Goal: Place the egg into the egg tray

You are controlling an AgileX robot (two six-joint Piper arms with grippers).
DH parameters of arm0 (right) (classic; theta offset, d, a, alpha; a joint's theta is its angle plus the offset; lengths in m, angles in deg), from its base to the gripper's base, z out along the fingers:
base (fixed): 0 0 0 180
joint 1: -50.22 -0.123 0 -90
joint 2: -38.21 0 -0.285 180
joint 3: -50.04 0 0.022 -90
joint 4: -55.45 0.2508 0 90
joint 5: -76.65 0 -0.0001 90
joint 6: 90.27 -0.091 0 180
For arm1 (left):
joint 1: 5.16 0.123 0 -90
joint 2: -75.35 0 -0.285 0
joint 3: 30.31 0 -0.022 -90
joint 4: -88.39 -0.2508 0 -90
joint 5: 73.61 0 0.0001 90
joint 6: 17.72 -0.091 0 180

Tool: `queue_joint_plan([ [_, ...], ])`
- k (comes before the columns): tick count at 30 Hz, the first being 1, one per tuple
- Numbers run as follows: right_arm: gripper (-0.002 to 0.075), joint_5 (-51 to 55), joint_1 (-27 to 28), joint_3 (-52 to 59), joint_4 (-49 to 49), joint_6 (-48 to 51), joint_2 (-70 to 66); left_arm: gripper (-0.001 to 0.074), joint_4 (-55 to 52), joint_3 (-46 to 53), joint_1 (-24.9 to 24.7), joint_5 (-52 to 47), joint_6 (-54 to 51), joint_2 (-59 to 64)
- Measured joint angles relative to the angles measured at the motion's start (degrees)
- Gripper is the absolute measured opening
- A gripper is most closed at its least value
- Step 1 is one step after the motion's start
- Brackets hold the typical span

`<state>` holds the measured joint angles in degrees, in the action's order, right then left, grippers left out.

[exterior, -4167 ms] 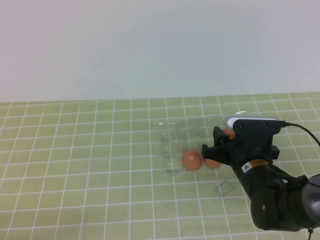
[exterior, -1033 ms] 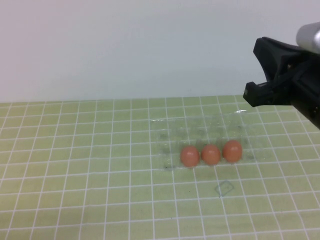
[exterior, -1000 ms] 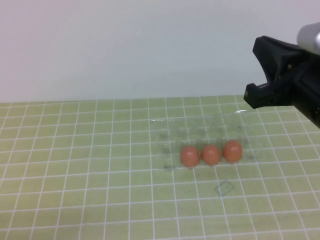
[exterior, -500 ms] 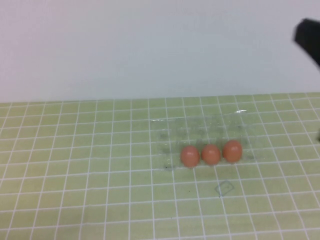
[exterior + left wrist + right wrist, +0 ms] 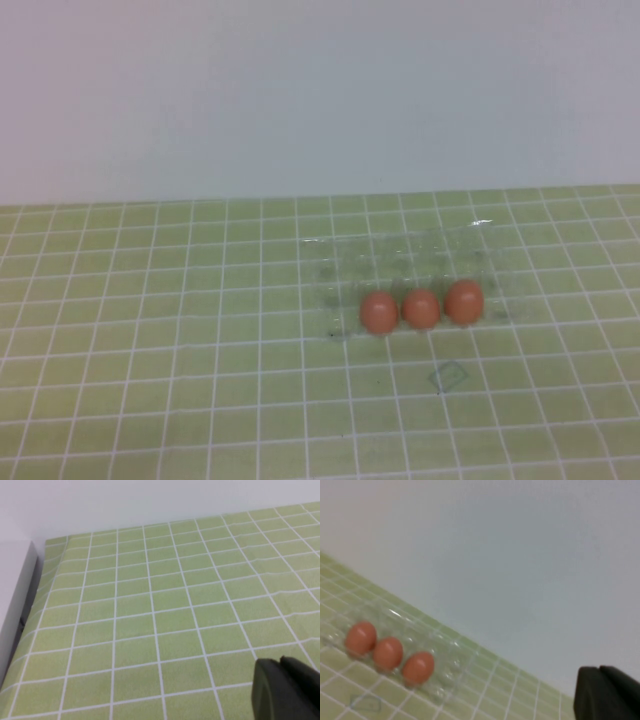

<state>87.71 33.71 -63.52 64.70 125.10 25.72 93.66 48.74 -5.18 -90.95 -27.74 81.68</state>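
Observation:
Three orange-brown eggs sit side by side in the front row of the clear egg tray [image 5: 400, 262]: a left egg [image 5: 379, 312], a middle egg [image 5: 421, 308] and a right egg [image 5: 464, 301]. The tray [image 5: 445, 645] and the eggs [image 5: 388, 652] also show in the right wrist view. Neither arm shows in the high view. My right gripper [image 5: 599, 669] is shut and empty, raised well away from the tray. My left gripper [image 5: 281, 661] is shut and empty over bare table, far from the tray.
The table is covered by a green grid mat [image 5: 150, 350]. A tiny clear square outline [image 5: 449, 376] lies just in front of the tray. A white wall [image 5: 300, 90] stands behind. A pale ledge [image 5: 12, 605] borders the mat in the left wrist view.
My right arm let go of the egg in the tray, rose up and to the right, and has left the high view. All three eggs sit still in the tray.

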Motion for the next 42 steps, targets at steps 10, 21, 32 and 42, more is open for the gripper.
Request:
queue_joint_plan([
  [10,-0.0001,0.2,9.2,12.4,5.2,0.0,5.2,0.0000,0.0,0.0,0.0,0.0,0.0,0.0],
  [21,-0.0001,4.8,15.5,12.4,9.3,0.0,5.2,0.0000,0.0,0.0,0.0,0.0,0.0,0.0],
  [32,-0.0001,11.0,16.1,12.4,11.5,0.0,5.2,0.0000,0.0,0.0,0.0,0.0,0.0,0.0],
  [42,-0.0002,11.1,16.1,12.4,11.7,0.0,5.2,0.0000,0.0,0.0,0.0,0.0,0.0,0.0],
])
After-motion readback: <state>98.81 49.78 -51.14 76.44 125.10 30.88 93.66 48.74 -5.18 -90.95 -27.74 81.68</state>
